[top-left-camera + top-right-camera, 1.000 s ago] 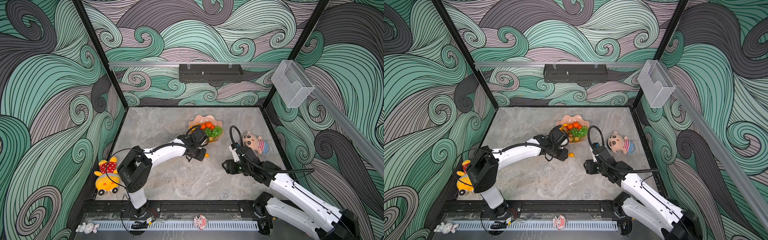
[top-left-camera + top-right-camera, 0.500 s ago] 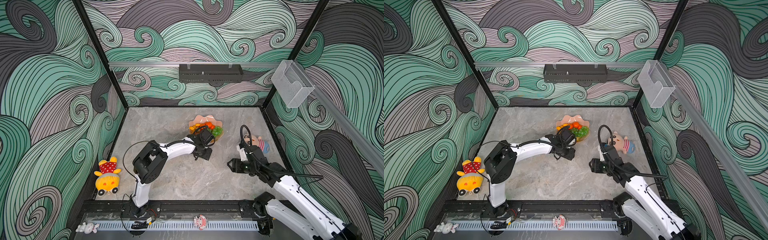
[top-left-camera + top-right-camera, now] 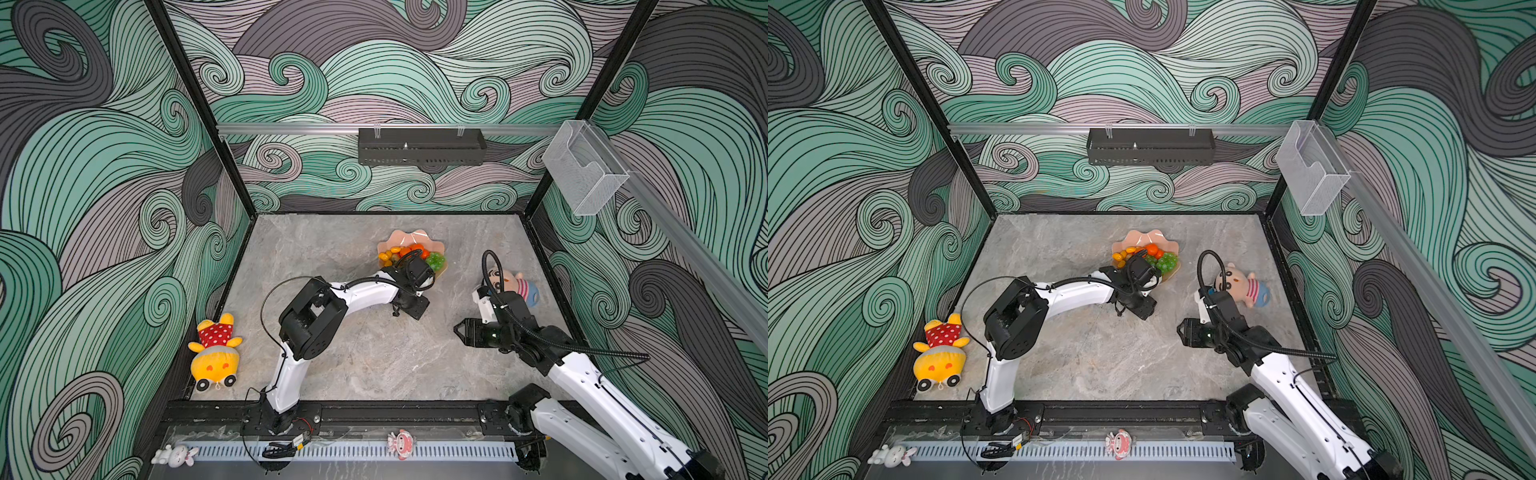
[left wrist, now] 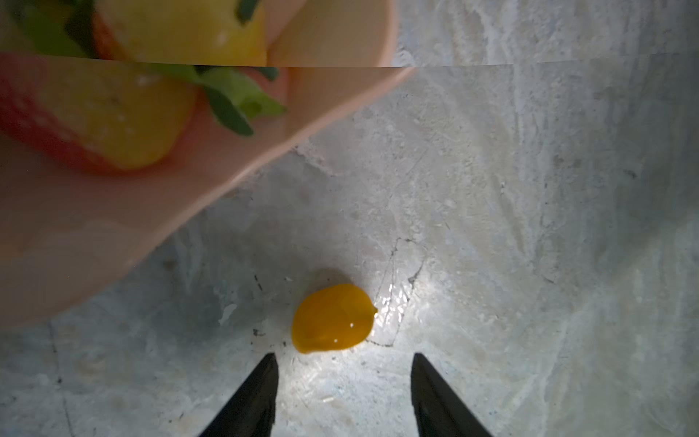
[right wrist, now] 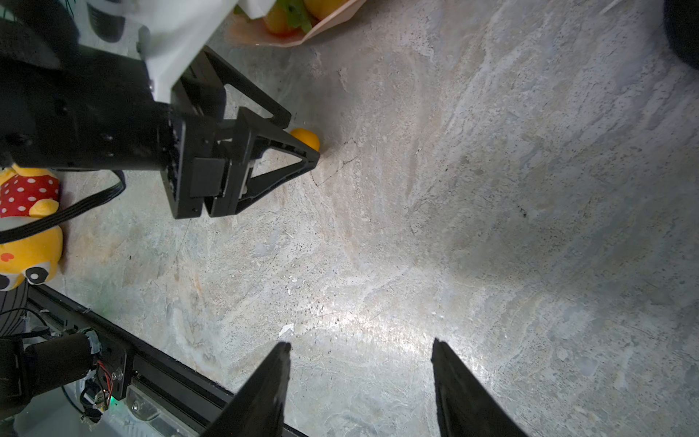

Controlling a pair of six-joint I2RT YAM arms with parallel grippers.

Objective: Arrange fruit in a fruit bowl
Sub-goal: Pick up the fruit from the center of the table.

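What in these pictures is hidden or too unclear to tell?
- Loose yellow fruit: both top views, under the left arm; right wrist view, half behind left gripper's finger.
- Bowl, near side: both top views, covered by that arm.
- Fruit in bowl: left wrist view, blurred and cut off by the edge.
- Doll: both top views, partly behind the cable.

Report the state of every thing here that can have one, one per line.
fruit bowl: upright on the table, holding piled fruit.
loose yellow fruit: on the table outside the bowl, not gripped.
left hand: open, empty, fingertips just short of the loose fruit.
right hand: open, empty, over bare table.
yellow plush: lying on the table.
pink-faced doll: lying on the table.
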